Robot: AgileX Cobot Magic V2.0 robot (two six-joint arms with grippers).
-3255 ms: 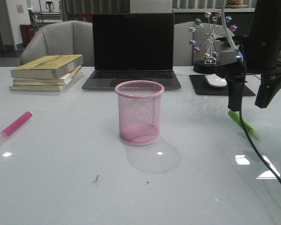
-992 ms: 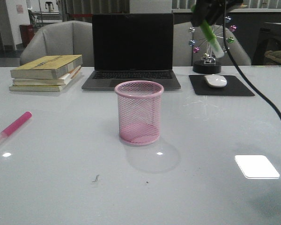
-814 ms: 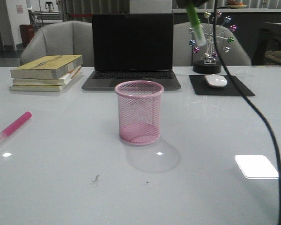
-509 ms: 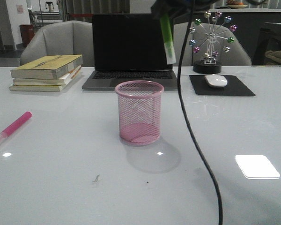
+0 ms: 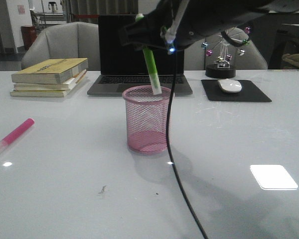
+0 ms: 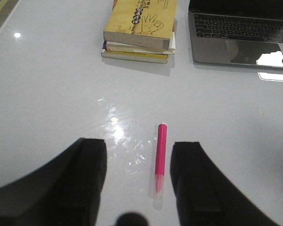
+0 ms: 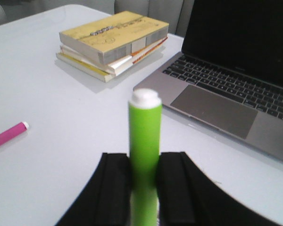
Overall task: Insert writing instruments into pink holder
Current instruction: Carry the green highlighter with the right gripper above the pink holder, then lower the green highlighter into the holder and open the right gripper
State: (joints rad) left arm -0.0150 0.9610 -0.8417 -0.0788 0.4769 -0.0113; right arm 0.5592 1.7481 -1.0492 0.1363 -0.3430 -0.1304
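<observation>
R fingers point(image 7: 144, 188) pinch the green marker point(image 5: 150, 72) w/ long axis near vertical, pale cap end down, dipping just inside the pink holder's point(image 5: 148, 119) rim, upper end tilted slightly left. L fingers point(image 6: 137, 174) spread, hovering over the pink marker point(image 6: 160, 157), which lies flat on the worktop point(image 5: 65, 189) well left of holder, cap toward the near edge.

Lower end of bright green highlighter marker point(image 5: 150, 69) blurred behind rim of pink wire-mesh pen cup point(image 5: 148, 122); tip depth not readable. In right wrist view, lower part of marker point(image 7: 145, 155) cut off by frame edge, pinched between black right gripper point(image 7: 144, 190) fingers. Black left gripper point(image 6: 137, 181) fingertips in full view. Magenta pink marker point(image 5: 12, 135) pale cap end indistinct against white table point(image 5: 65, 189).
</observation>
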